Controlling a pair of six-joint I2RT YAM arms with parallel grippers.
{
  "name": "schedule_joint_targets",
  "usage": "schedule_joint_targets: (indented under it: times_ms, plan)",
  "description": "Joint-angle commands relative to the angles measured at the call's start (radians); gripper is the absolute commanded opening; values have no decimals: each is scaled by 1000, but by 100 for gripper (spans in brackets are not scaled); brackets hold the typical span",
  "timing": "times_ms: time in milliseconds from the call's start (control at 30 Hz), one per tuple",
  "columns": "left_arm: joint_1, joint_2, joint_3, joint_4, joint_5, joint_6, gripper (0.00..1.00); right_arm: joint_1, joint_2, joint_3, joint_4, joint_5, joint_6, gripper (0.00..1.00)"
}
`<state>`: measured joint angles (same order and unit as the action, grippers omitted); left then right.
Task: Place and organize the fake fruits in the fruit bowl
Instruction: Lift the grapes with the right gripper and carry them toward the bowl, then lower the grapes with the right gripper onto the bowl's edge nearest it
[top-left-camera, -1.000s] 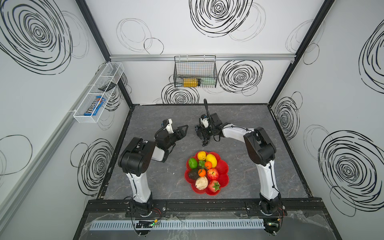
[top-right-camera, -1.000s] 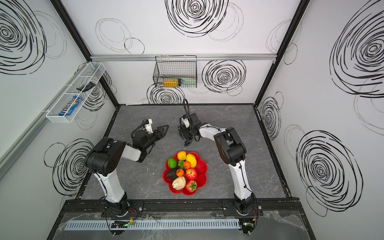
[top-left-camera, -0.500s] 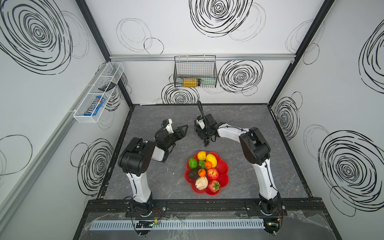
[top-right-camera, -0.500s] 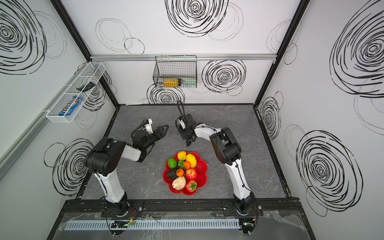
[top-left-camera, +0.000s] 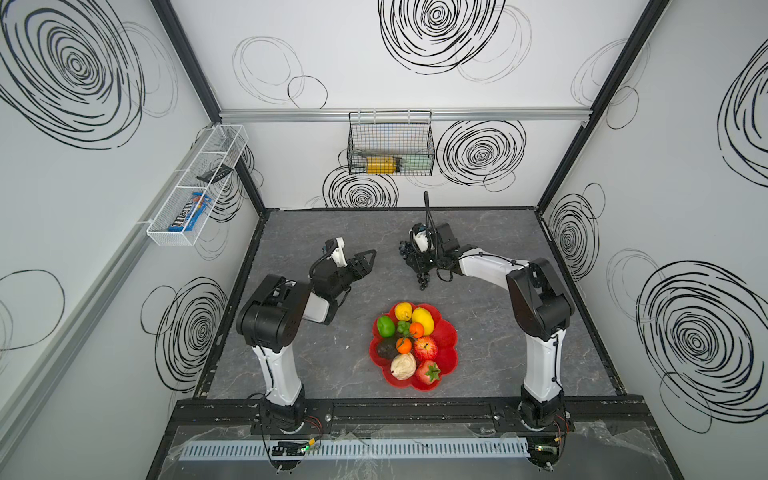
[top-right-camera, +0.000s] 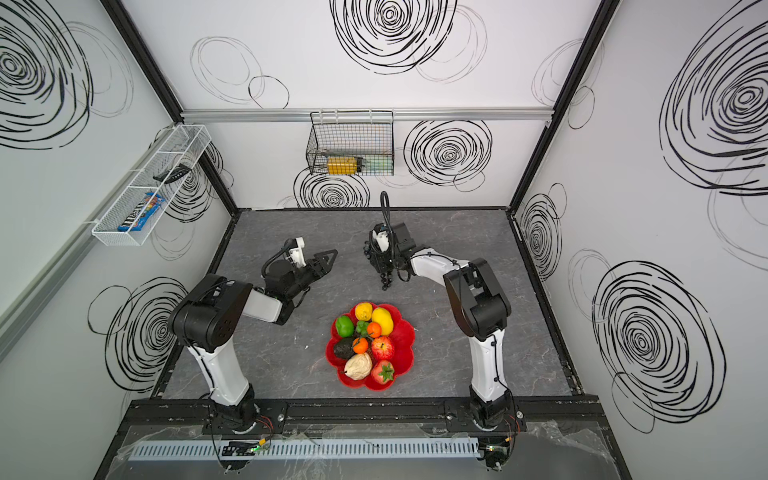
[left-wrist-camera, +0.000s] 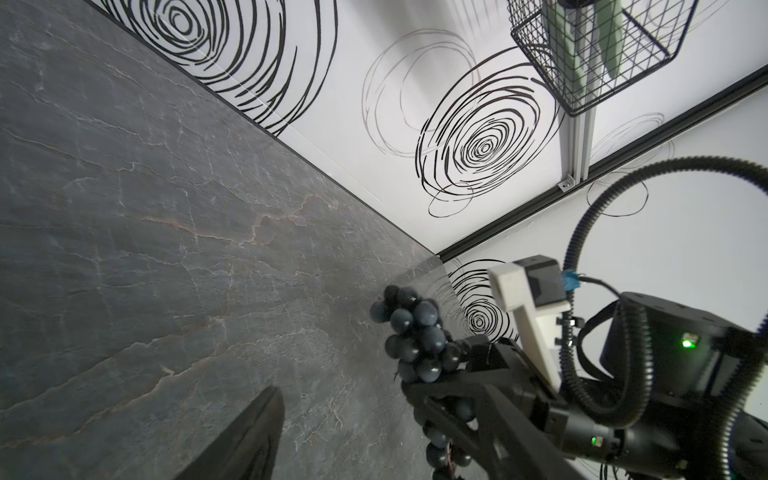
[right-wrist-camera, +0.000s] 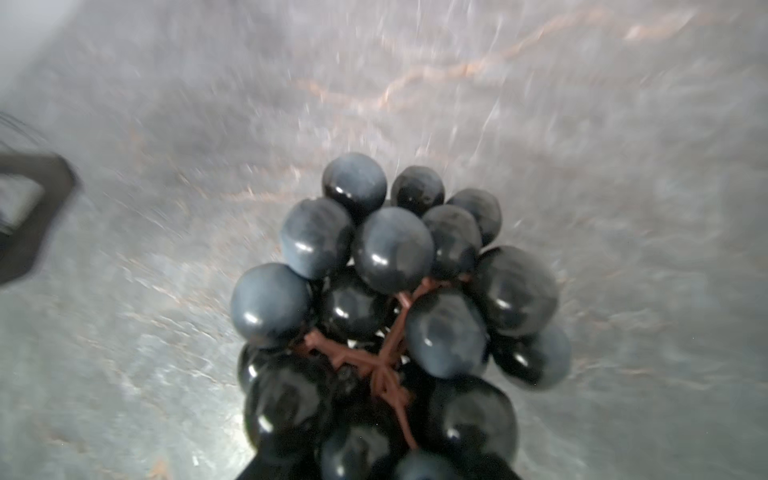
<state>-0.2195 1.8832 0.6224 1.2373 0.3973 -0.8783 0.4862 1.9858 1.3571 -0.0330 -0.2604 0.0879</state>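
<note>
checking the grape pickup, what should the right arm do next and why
Probably lift the grapes clear of the table and swing them toward the bowl. The right gripper looks closed on the bunch, the only fruit I see outside the bowl, and the bowl's side nearer the right arm is bare red.

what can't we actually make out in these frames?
- Right gripper grip: fingertips buried in the black grapes in the right wrist view, too small in both top views.
- Black wire basket contents: too small behind mesh in both top views, cut by the edge in the left wrist view.
- Left gripper: second finger hard to tell from the right gripper behind it in the left wrist view.
</note>
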Motion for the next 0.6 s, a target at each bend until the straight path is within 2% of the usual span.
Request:
schedule_joint_targets:
  times_ms: [0, 100, 233, 367, 567]
  plan:
    - [3, -9, 1, 97, 20, -13, 77, -2, -81, -28, 88, -85, -17, 44]
    - [8, -40, -13, 125, 57, -58, 77, -1, -153, -72, 105, -127, -40, 44]
    - [5, -149, -35, 74, 103, -71, 76, 8, -285, -167, 140, -175, -50, 44]
    - [-23, -309, -53, -98, 73, 5, 76, 32, -403, -264, 150, -169, -52, 44]
    - [-86, -565, -85, -401, -53, 191, 77, 71, -581, -378, 42, -107, -14, 43]
